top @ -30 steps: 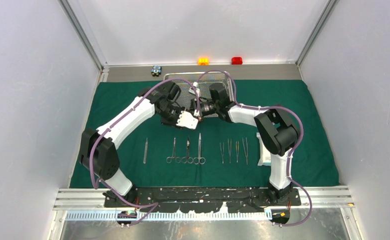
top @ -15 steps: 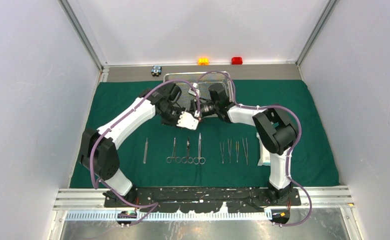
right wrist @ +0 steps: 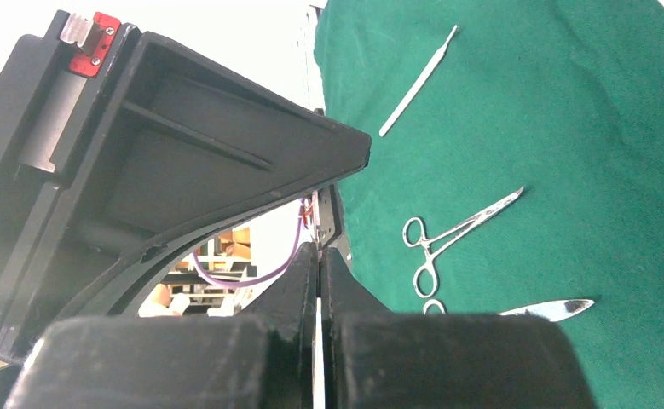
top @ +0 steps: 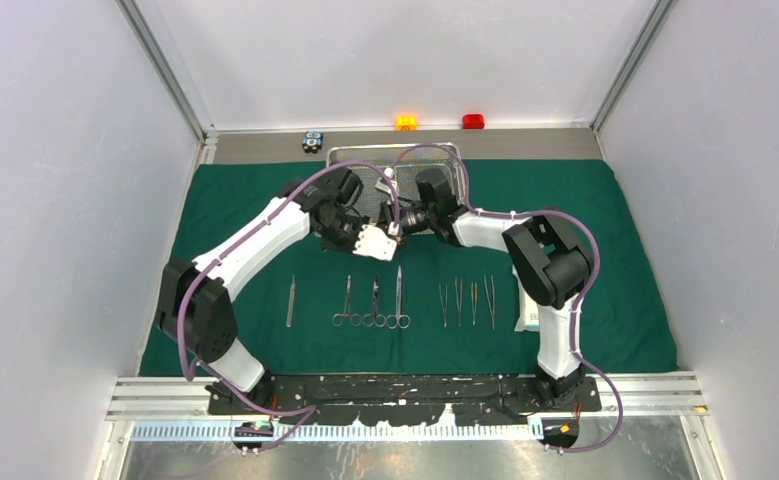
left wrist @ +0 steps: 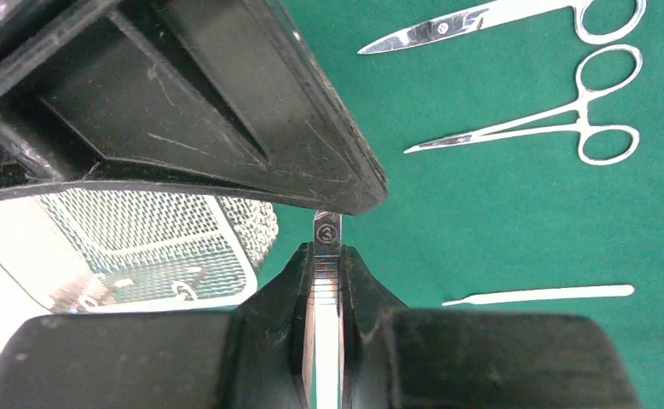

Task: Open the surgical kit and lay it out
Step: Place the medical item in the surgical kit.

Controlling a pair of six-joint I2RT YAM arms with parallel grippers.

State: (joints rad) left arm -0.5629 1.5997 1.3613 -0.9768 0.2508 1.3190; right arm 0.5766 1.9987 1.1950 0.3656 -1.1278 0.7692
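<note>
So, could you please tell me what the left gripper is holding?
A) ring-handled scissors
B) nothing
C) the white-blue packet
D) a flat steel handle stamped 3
D: in the left wrist view, the left gripper has its jaws shut on a flat steel handle stamped 3.

Circled "3" on steel handle (left wrist: 327, 230).
</note>
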